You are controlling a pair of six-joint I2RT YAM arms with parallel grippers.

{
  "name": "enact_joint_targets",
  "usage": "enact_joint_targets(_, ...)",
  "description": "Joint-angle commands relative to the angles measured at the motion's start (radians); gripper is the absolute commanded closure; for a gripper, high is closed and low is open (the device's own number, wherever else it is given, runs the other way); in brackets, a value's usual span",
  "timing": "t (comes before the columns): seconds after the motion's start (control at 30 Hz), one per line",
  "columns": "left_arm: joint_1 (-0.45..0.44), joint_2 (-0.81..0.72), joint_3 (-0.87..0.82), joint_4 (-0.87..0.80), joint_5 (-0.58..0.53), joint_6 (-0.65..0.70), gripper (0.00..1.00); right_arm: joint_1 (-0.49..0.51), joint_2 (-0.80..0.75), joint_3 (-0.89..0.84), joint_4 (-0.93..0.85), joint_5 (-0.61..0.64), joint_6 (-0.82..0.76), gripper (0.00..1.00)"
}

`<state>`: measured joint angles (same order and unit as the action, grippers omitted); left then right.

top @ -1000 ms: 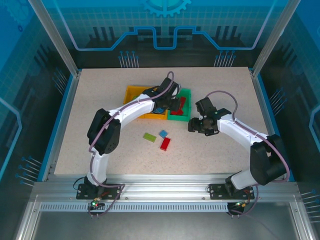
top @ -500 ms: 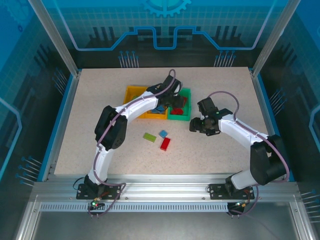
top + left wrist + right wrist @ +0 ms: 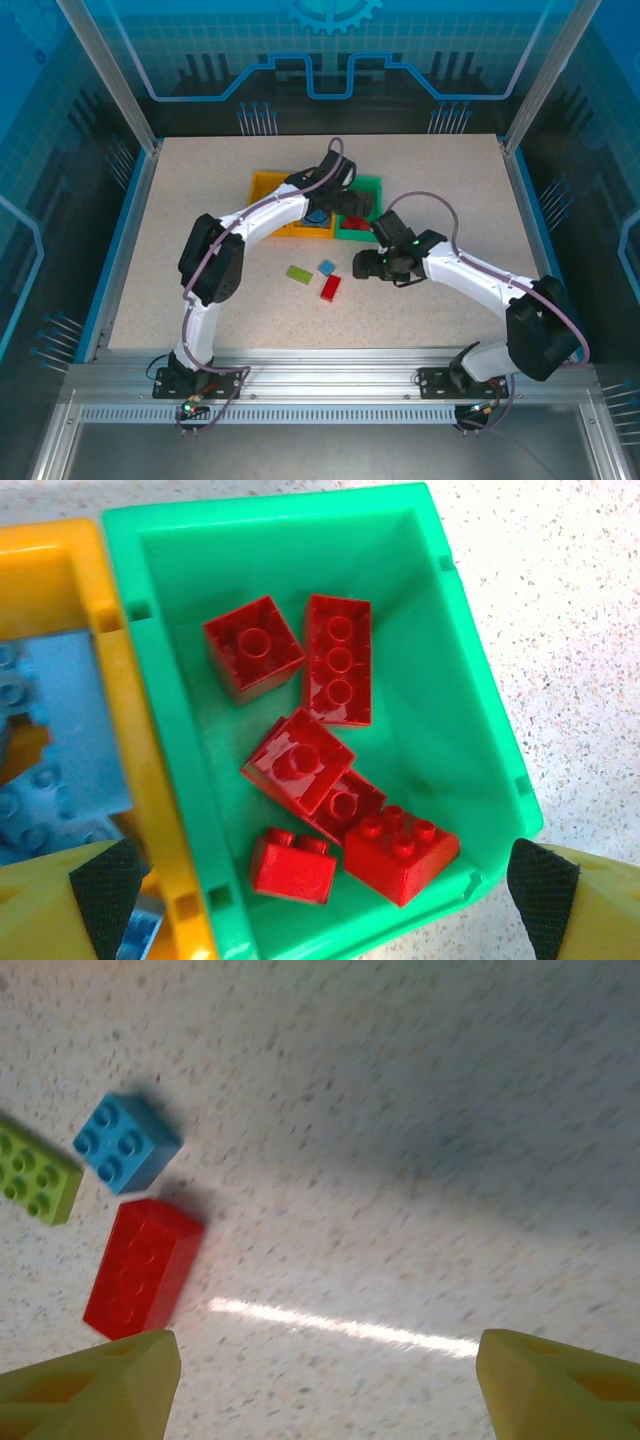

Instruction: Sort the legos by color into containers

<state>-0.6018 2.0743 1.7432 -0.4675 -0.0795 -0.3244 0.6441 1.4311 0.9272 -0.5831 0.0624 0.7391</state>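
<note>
A speckled bench (image 3: 450, 180) sits inside blue walls, with bare room toward the right edge of the overhead view. The left gripper (image 3: 325, 885) hangs spread wide and empty over the green bin (image 3: 470, 730), with red legos (image 3: 338, 660) below it. The right gripper (image 3: 330, 1385) is also spread and holds nothing. A red brick (image 3: 143, 1265), a blue brick (image 3: 126, 1142) and a lime brick (image 3: 35, 1175), cut off by the frame edge, lie at the left of its wrist view. The adjoining orange-yellow bin (image 3: 90, 590) is mostly cropped and seems to hold blue pieces.
</note>
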Motion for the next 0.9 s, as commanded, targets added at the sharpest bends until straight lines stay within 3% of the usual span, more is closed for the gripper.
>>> enact_joint_targets(0.0, 0.024, -0.105, -0.047, -0.014, -0.052, -0.053, 0.01, 0.092, 0.074, 0.053, -0.007, -0.01, 0.159, 0.19)
enact_joint_targets(0.33, 0.147, -0.342, -0.361, -0.019, -0.117, -0.105, 0.01, 0.216, 0.288, 0.209, -0.014, -0.029, 0.263, 0.18)
enact_joint_targets(0.57, 0.204, -0.484, -0.558, 0.006, -0.128, -0.128, 0.01, 0.222, 0.434, 0.313, -0.064, -0.039, 0.246, 0.21)
enact_joint_targets(0.7, 0.212, -0.528, -0.615, 0.01, -0.128, -0.13, 0.01, 0.217, 0.485, 0.343, -0.094, -0.016, 0.222, 0.35)
enact_joint_targets(0.87, 0.214, -0.57, -0.678, 0.008, -0.127, -0.132, 0.01, 0.201, 0.502, 0.354, -0.134, 0.012, 0.18, 0.61)
